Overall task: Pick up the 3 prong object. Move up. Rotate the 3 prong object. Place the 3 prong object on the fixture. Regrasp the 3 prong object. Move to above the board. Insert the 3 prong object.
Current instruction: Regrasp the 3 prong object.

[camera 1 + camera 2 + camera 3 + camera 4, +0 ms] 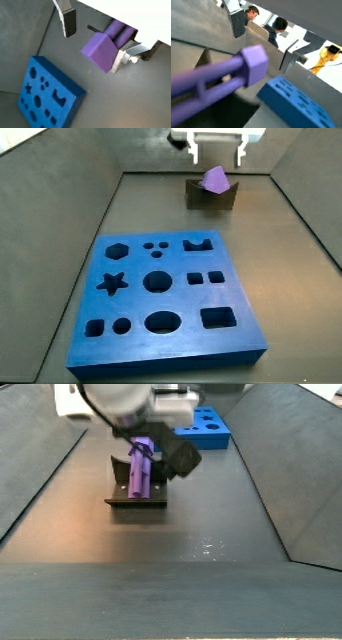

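The jaws of the gripper (218, 145) stand spread with nothing between the fingers (67, 22); they hang just above the fixture (211, 194) at the far end of the bench. The 3 prong object (215, 178) rests in the fixture's notch, leaning at a tilt, clear of both pads as far as a wrist view shows. In a side view the purple piece (139, 466) stands propped against the dark bracket (136, 496). The board (168, 298) lies well apart, nearer the camera, with all its holes unfilled.

Judgement: pick-up, rotation and placing on the fixture appear complete. The regrasp, the move above the board and the insertion remain.
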You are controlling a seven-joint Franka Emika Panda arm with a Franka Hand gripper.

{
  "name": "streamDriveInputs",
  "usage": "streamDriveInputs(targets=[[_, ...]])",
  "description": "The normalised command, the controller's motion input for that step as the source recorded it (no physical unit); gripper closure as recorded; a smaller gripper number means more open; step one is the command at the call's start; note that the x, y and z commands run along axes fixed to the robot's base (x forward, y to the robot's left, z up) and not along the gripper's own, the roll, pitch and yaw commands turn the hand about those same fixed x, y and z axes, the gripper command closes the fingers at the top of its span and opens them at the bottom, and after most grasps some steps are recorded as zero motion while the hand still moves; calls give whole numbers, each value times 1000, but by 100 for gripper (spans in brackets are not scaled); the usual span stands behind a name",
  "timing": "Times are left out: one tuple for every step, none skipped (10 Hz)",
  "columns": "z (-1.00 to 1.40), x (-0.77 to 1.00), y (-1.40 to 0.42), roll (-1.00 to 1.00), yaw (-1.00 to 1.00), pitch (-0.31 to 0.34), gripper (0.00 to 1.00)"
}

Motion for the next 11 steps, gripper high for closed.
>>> streamDriveInputs(targets=[[1000, -27, 6, 33, 24, 69, 0], [1000, -32, 8, 41, 6, 80, 0], [877, -30, 13, 41, -5, 90, 0], [751, -28, 13, 42, -15, 91, 0], [439, -23, 10, 45, -33, 87, 0], [315, -20, 6, 42, -40, 87, 0], [640, 165, -769, 1000, 11, 54, 0], [526, 155, -721, 1000, 11, 53, 0], [392, 73, -568, 1000, 11, 48, 0], [210, 14, -367, 1000, 10, 43, 0], [83, -6, -182, 1000, 10, 39, 0]])
